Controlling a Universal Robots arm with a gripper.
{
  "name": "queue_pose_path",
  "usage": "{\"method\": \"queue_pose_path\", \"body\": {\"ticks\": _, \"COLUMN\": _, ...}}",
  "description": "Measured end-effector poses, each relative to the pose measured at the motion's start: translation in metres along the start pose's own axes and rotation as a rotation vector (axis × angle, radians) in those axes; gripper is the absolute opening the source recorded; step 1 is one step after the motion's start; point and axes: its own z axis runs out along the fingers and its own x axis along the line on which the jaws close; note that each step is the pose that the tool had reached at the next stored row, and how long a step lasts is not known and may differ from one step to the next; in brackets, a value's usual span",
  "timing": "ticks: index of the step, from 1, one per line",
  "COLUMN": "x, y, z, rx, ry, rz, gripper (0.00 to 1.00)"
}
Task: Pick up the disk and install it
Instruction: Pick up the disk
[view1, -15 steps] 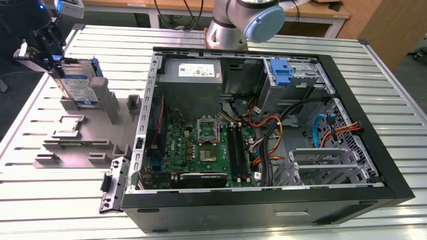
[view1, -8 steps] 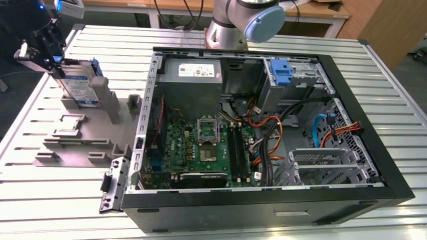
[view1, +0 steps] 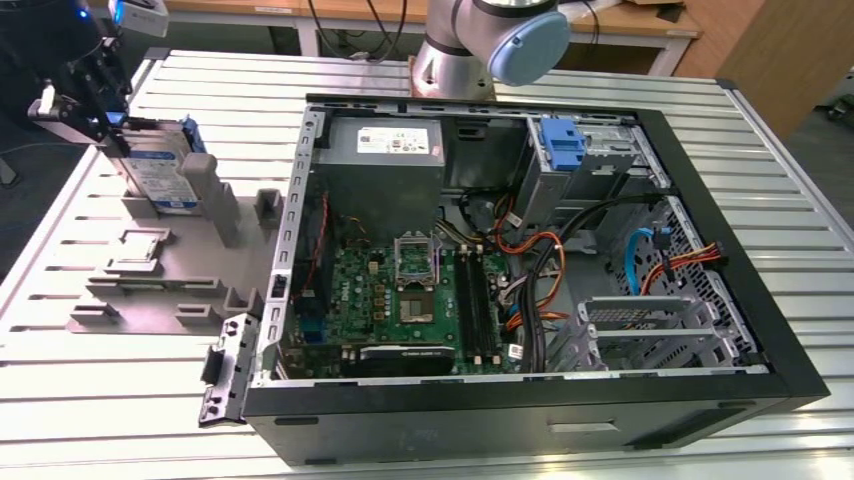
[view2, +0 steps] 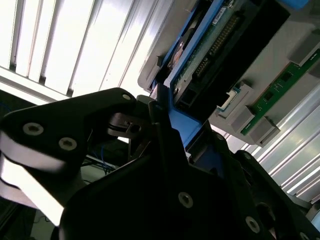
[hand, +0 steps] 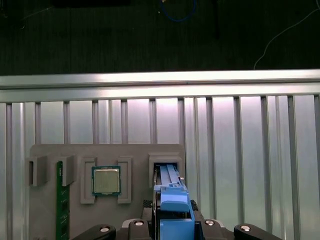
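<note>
Jaws clamped on upright disk (view1: 163, 172), standing in grey holder (view1: 147, 300) near worktop (view1: 80, 400) edge, beside open computer case (view1: 534, 425).

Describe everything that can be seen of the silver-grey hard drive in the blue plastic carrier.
The flat silver-grey hard drive stands upright in a slot of the grey plastic holder, at the exterior view's left, outside the black computer case. A white-and-blue label covers its face; a blue plastic carrier frames it. The black gripper clamps its upper end.

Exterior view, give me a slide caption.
Gripper clamped on the upright disk at the grey fixture, beside the open computer case.
</note>
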Motion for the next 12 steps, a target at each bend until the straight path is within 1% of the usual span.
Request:
{"method": "queue_pose_path", "body": {"ticks": 3, "x": 0.0004, "y": 0.0002, "z": 0.0001, "rx": 0.0000, "ry": 0.0000, "rz": -0.004, "gripper": 0.37}}
{"method": "queue_pose_path", "body": {"ticks": 8, "x": 0.0014, "y": 0.0008, "z": 0.0000, "rx": -0.0013, "ry": 0.0004, "rz": -0.035, "gripper": 0.37}}
{"method": "queue_pose_path", "body": {"ticks": 12, "x": 0.0015, "y": 0.0009, "z": -0.0001, "rx": -0.0017, "ry": 0.0006, "rz": -0.040, "gripper": 0.37}}
